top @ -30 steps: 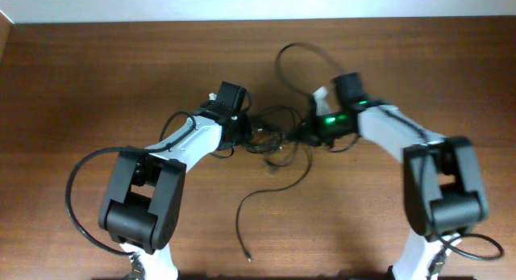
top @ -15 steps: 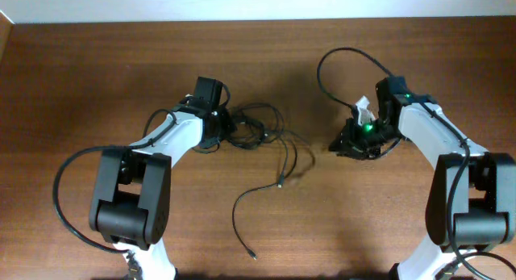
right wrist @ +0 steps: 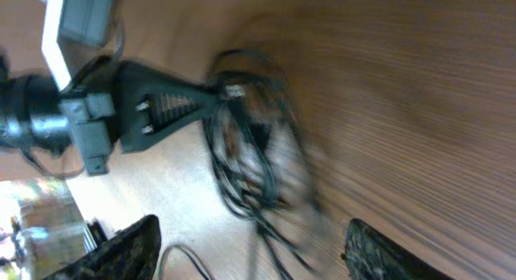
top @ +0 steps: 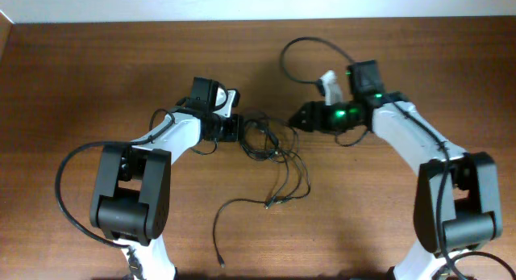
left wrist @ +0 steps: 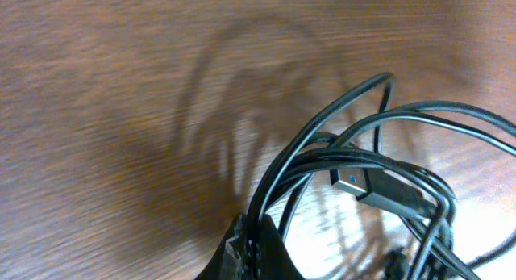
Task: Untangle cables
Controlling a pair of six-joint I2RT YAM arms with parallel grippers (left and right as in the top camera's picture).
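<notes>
- Overhead: the cables (top: 266, 143) lie in a knot at the centre of the bench (top: 81, 70). Strands trail toward the lower middle of the frame, and one loose end lies near the bottom edge. The left jaws are closed on the knot's left side. The right jaws sit just right of it, and their gap cannot be read from above.
- Overhead, risk: if the right jaws bite into the thick of the knot rather than one strand, pulling apart probably tightens the loops. The left grip takes several strands at once, so any tug may drag the whole bundle.
- Overhead, hidden: which cord crosses over which is too fine to tell, and the left arm (top: 181, 135) covers the grip point.
- Left wrist: the left jaws are pinched on a sheaf of cords at lower centre.
  - A silvery plug (left wrist: 379, 190) sits inside the loops at right and could snag on one when drawn through.
  - The bundle runs off the right and bottom edges.
- Right wrist: the fingers (right wrist: 133, 248) stand wide apart at the lower corners with nothing between them.
  - The knot spreads from the tip of the left jaws at centre.
  - The picture is smeared and the strands merge, so closing on this view may miss or catch two cords.
</notes>
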